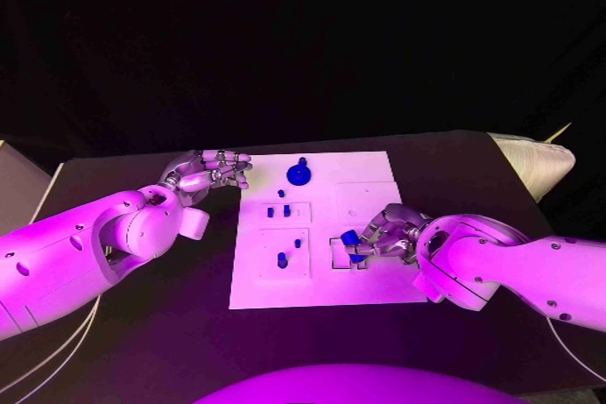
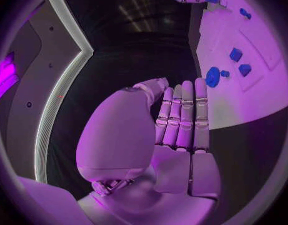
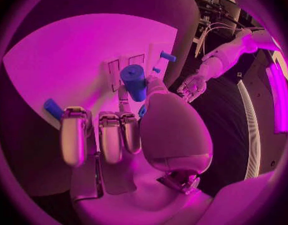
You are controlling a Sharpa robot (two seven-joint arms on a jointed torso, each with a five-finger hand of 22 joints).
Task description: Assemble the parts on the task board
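i see the right hand (image 1: pixel 383 237) over the task board's (image 1: pixel 366 172) near right part, pinching a blue cylindrical part (image 3: pixel 133 82) — long axis roughly upright, round end toward the wrist camera. left hand (image 1: pixel 208 170) hangs off the board's far left edge, fingers together, holding nothing.

No text, label, brand, number or sign can be read in any of the views. The flat white task board (image 1: pixel 322 246) carries only blank rectangular outlines and small blue parts, with no lettering on them. The silver many-fingered hands and white arms bear no legible markings, and the black tabletop (image 1: pixel 139 334) is unmarked.
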